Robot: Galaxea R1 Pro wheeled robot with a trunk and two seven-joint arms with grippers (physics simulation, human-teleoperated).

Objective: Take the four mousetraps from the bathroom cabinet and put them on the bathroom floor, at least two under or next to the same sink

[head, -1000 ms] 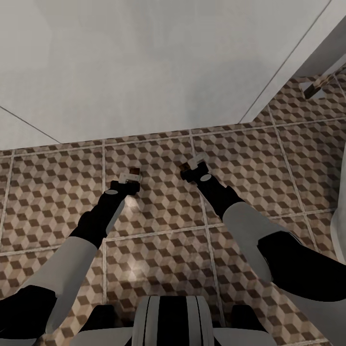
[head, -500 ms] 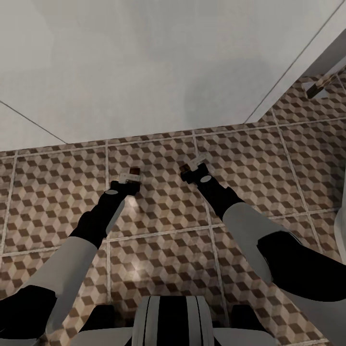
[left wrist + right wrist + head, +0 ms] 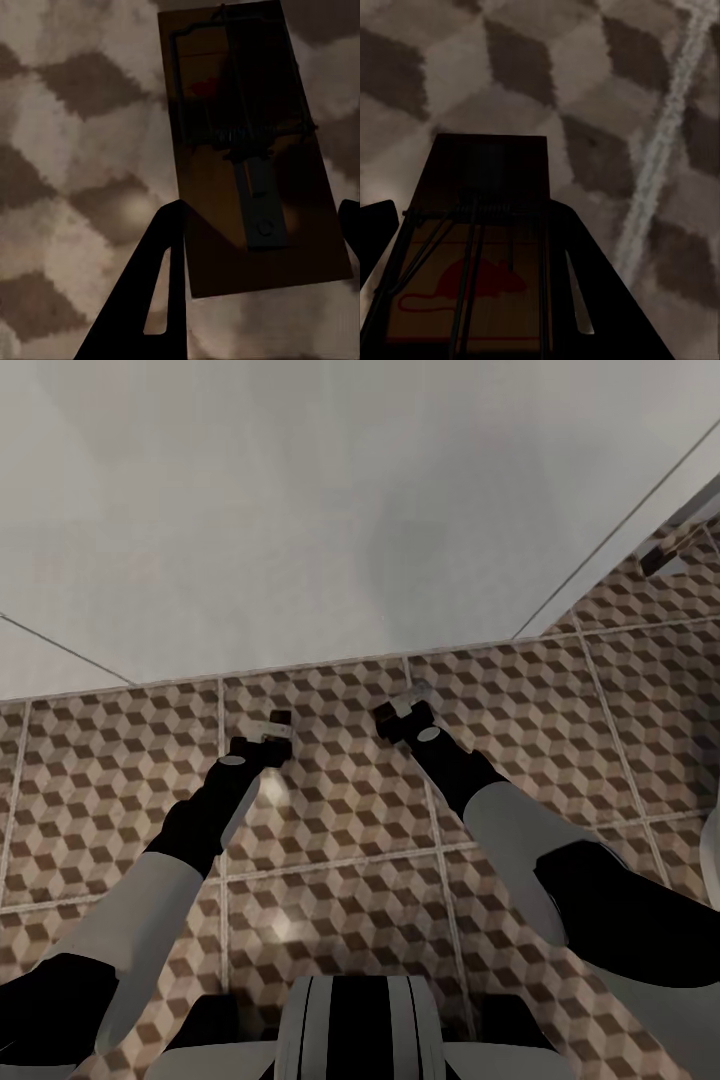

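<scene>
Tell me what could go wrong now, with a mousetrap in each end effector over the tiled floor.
The left end effector grips its mousetrap near one end, so it may tilt or slip. The right end effector and its mousetrap hang above the bathroom floor; releasing from there could bounce or flip the trap.

no readable text; red mouse emblem printed on mousetrap point(image 3: 472, 281) board.

Mousetraps: two, one point(image 3: 244, 142) at the left end effector point(image 3: 272, 732). The other point(image 3: 480, 262) at the right end effector point(image 3: 400, 710).
</scene>
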